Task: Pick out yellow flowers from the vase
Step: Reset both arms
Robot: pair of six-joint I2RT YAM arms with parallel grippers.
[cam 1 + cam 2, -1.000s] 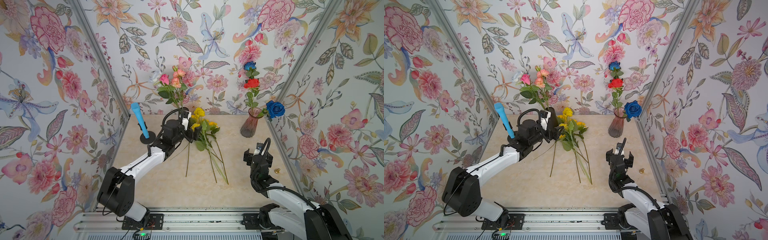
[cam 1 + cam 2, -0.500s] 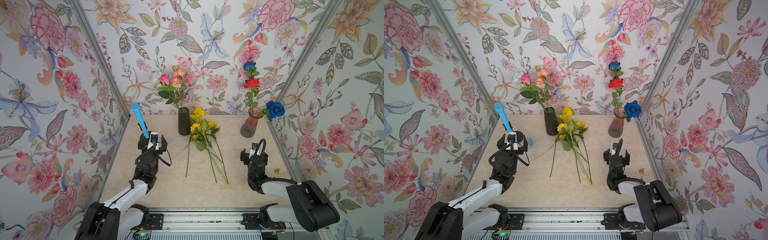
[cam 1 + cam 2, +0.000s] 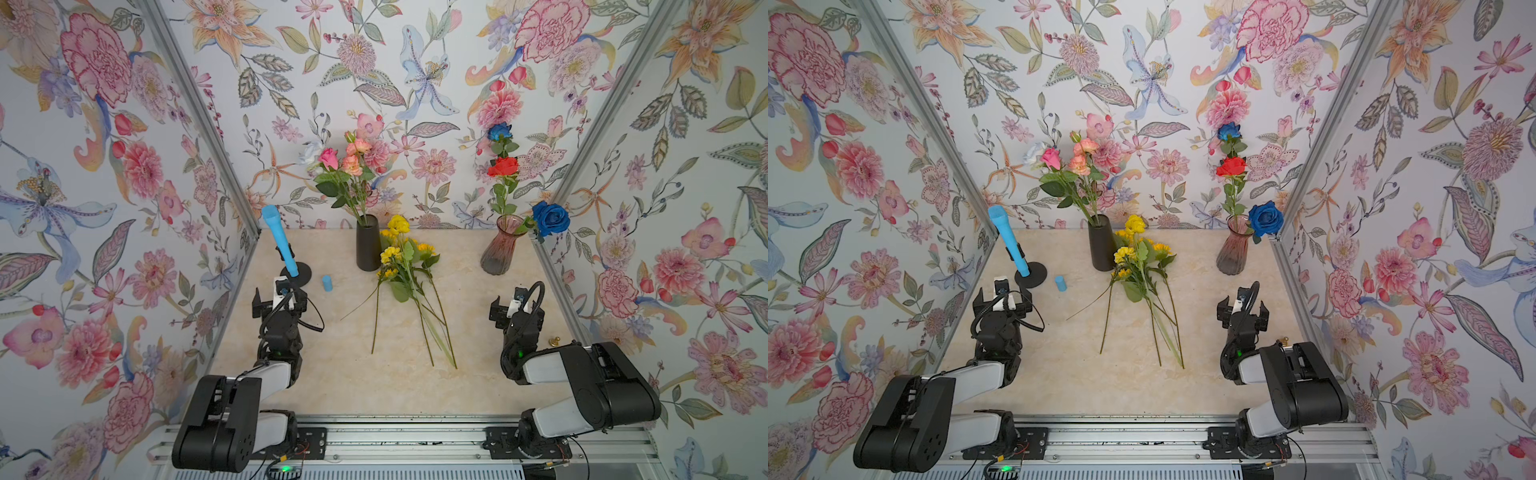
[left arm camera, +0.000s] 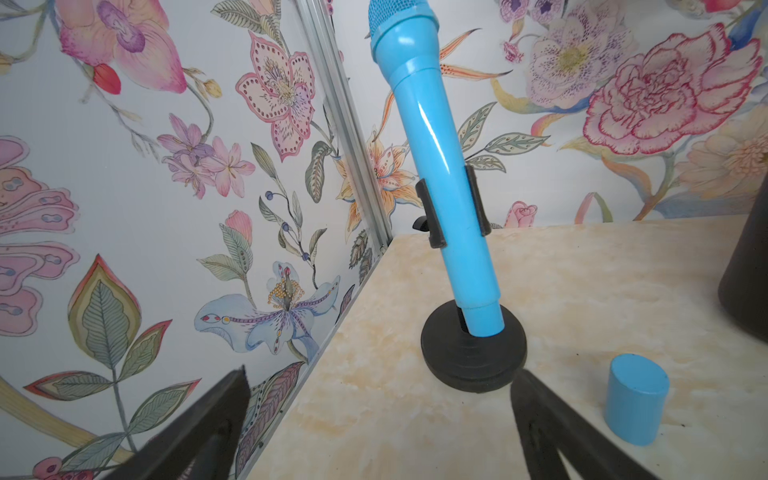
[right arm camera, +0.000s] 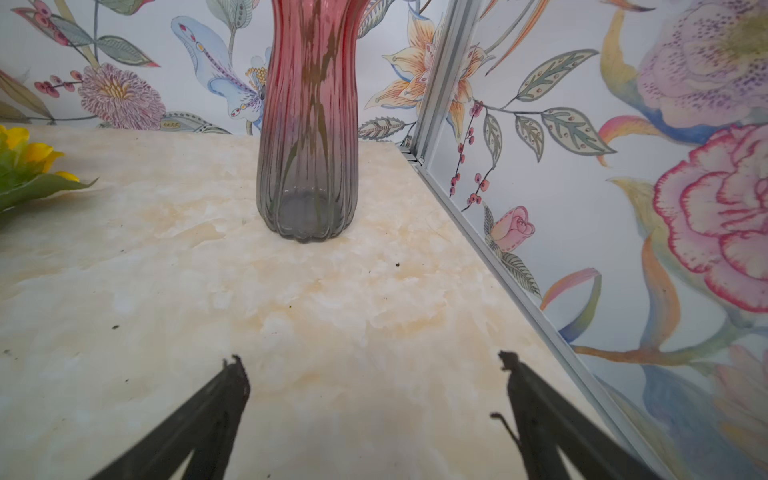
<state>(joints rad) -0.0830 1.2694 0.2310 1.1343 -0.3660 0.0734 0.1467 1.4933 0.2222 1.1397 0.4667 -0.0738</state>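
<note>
**All yellow flowers (image 3: 391, 253) out, flat on the table (image 3: 332, 374)**

Looks done, or very close to it. Only pink, peach and white roses (image 3: 347, 160) in the black vase (image 3: 368, 249). Only blue and red roses (image 3: 503, 166) in the pink glass vase (image 3: 498, 255). No yellow in either one.

Lying in a loose bunch in the middle of the table. Heads up by the black vase, touching it or just beside it, hard to tell which. Long thin stems pointing from the back wall toward the rail (image 3: 395, 436) at the front.

Right between the two arms, and apart from both. Left gripper (image 3: 279, 299) on one side, right gripper (image 3: 515, 309) on the other, neither clearly closer.

Fingers (image 4: 208, 415) spread wide on the left. Fingers (image 5: 216, 399) spread wide on the right too. Nothing held in either.

For any more picking: reach in sideways to the middle and pinch across a stem, not along it.
</note>
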